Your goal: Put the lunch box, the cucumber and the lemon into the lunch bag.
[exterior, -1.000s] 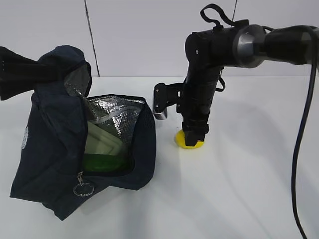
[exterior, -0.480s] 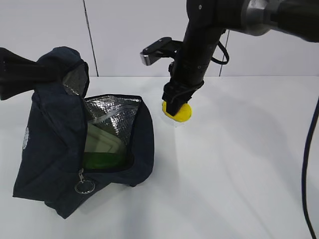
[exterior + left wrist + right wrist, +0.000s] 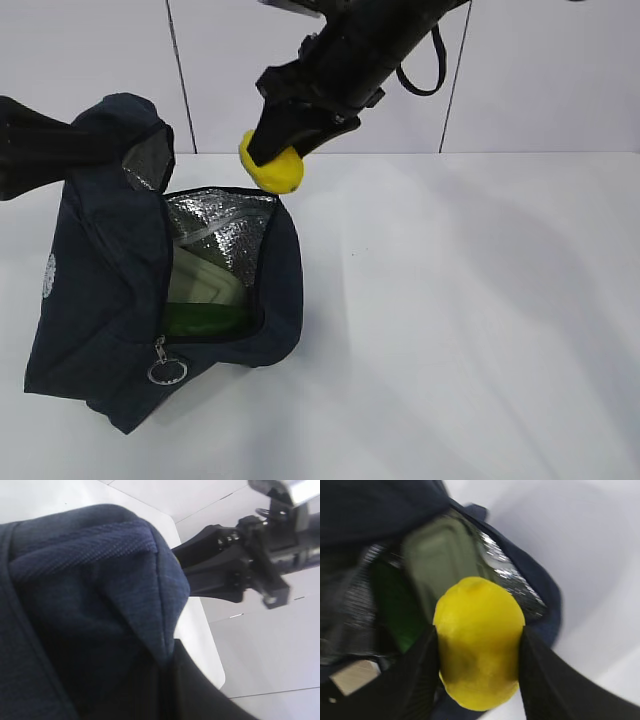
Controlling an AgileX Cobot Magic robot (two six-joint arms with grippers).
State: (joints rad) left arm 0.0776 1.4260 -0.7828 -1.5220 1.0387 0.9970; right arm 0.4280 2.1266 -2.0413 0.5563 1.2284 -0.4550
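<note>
The navy lunch bag (image 3: 100, 300) lies open on the white table, its silver lining showing. Inside it are the sage-green lunch box (image 3: 205, 282) and the dark green cucumber (image 3: 205, 320); both also show in the right wrist view, lunch box (image 3: 437, 555) and cucumber (image 3: 395, 605). My right gripper (image 3: 272, 160) is shut on the yellow lemon (image 3: 273, 168) and holds it in the air just above the bag's far rim; the lemon (image 3: 479, 640) sits between the jaws. My left gripper (image 3: 110, 145) is shut on the bag's raised flap (image 3: 95, 580) and holds it up.
A metal ring zipper pull (image 3: 166, 372) hangs at the bag's front. The white table (image 3: 460, 320) stretches to the right of the bag, with a white panelled wall behind.
My right gripper has lifted the lemon off the table and carried it left and up, from the table's middle to just over the bag's opening. The left gripper still holds the flap.
</note>
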